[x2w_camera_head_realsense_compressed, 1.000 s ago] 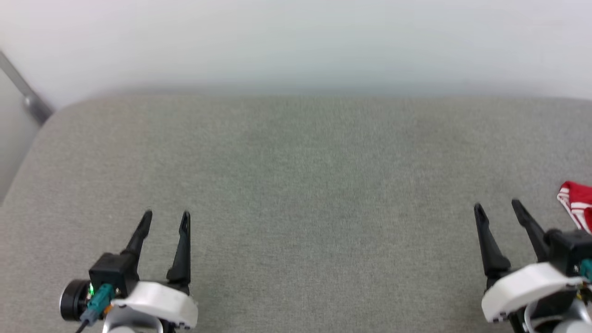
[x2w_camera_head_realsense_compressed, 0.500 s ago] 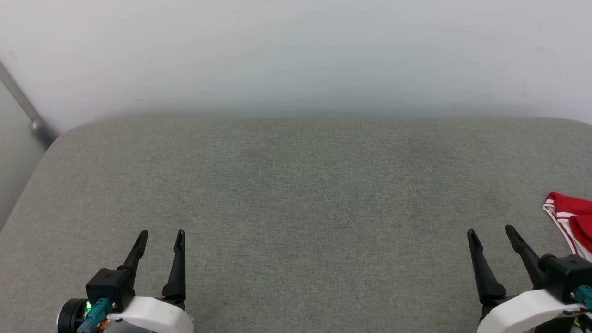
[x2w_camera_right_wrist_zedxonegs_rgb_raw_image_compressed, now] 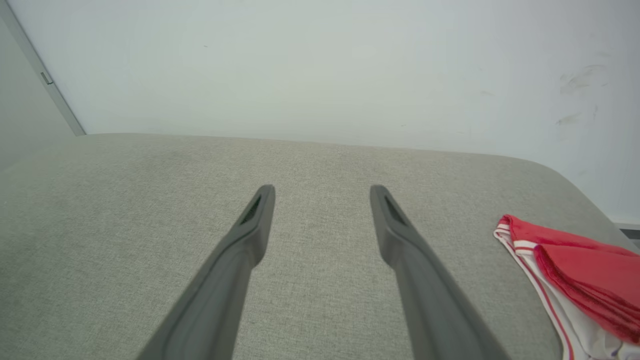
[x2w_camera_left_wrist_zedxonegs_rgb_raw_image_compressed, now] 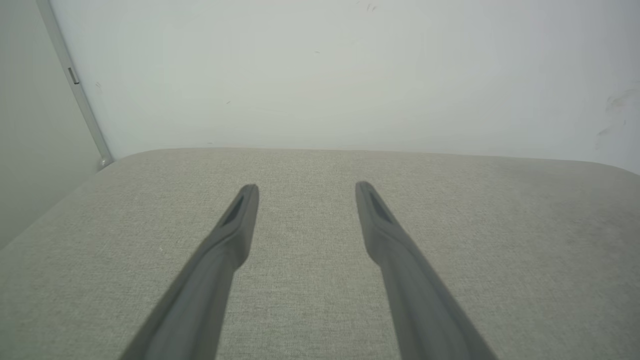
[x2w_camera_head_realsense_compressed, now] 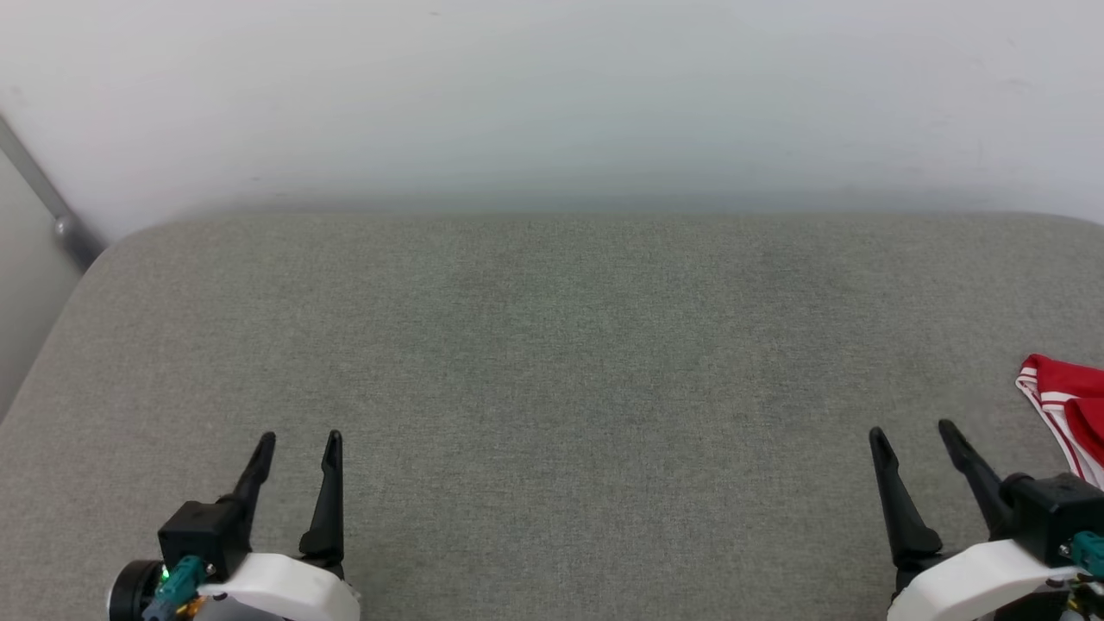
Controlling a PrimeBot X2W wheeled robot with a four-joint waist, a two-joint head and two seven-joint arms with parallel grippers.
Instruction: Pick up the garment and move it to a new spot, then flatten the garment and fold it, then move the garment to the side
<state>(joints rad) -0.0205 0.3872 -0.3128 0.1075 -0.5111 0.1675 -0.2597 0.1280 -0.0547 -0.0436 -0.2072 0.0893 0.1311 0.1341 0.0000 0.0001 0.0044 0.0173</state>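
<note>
I am facing a grey woven cushion surface [x2w_camera_head_realsense_compressed: 552,345] meeting a plain pale wall [x2w_camera_head_realsense_compressed: 552,95]; a grey metal strip [x2w_camera_head_realsense_compressed: 47,203] is running down it at far left. My left gripper [x2w_camera_head_realsense_compressed: 297,438] and right gripper [x2w_camera_head_realsense_compressed: 910,427] are hovering over the near part, fingers spread wide, carrying nothing. The garment [x2w_camera_head_realsense_compressed: 1065,401] is lying in layers at the surface's right edge, near but clear of my right gripper
</note>
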